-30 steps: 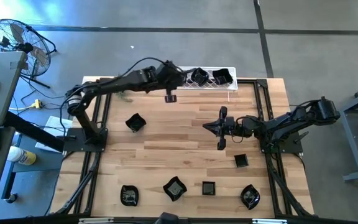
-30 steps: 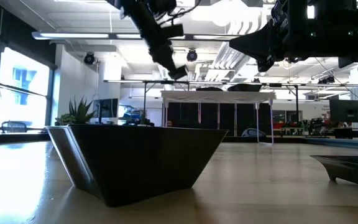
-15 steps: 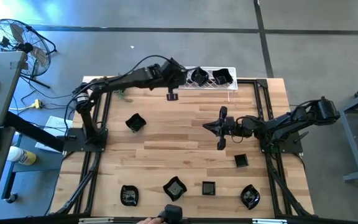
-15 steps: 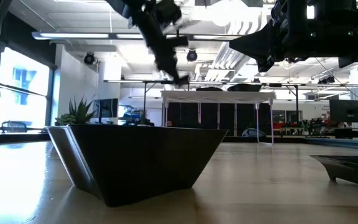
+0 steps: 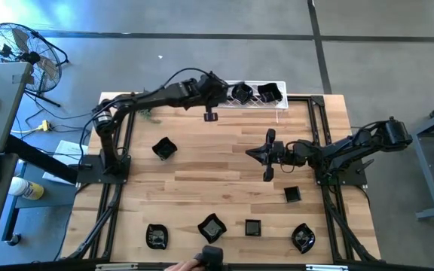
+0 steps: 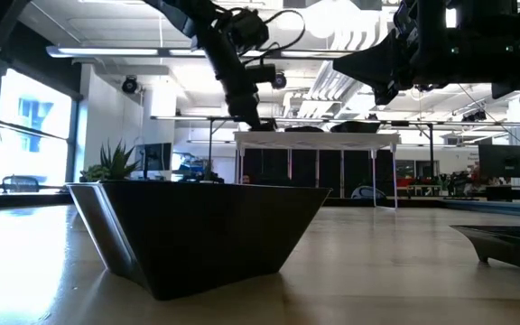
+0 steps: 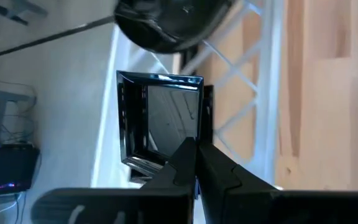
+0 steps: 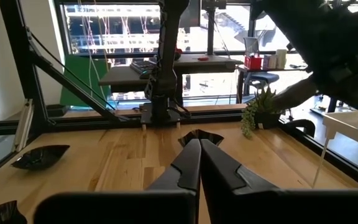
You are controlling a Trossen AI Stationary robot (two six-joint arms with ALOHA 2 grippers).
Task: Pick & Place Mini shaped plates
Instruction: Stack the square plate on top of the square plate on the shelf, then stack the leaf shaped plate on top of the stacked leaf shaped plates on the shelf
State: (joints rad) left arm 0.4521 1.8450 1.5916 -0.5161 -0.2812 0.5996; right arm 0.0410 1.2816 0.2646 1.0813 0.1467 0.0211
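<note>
My left gripper (image 5: 209, 110) hangs near the table's far edge, just left of the white wire rack (image 5: 277, 103), shut on a small square glossy black plate (image 7: 160, 118). Two more black plates (image 5: 241, 92) (image 5: 268, 92) rest on the rack's top. Several mini plates lie flat on the wood: one at the left (image 5: 164, 147), one at the right (image 5: 292, 194) and a row along the near edge (image 5: 212, 227). My right gripper (image 5: 267, 155) hovers shut and level over the right middle of the table, holding nothing. My left gripper pinches the square plate's rim (image 7: 188, 144) at one side between its two fingers. The fingers slant down toward the right, along the rack. The plate is down at the rack's top, its hollow face toward the wrist camera, at the rack's left end.
A small green plant (image 6: 111, 162) stands at the far left by the left arm. One black plate (image 6: 201, 230) fills the front of the low view. A person's hand (image 5: 178, 266) with a dark object shows at the near edge. Bare wood lies in the table's middle.
My left gripper, still shut on the square plate, has gone a little toward the rack at the far edge and sunk slightly. A person's hand with a dark object has come in at the near edge.
</note>
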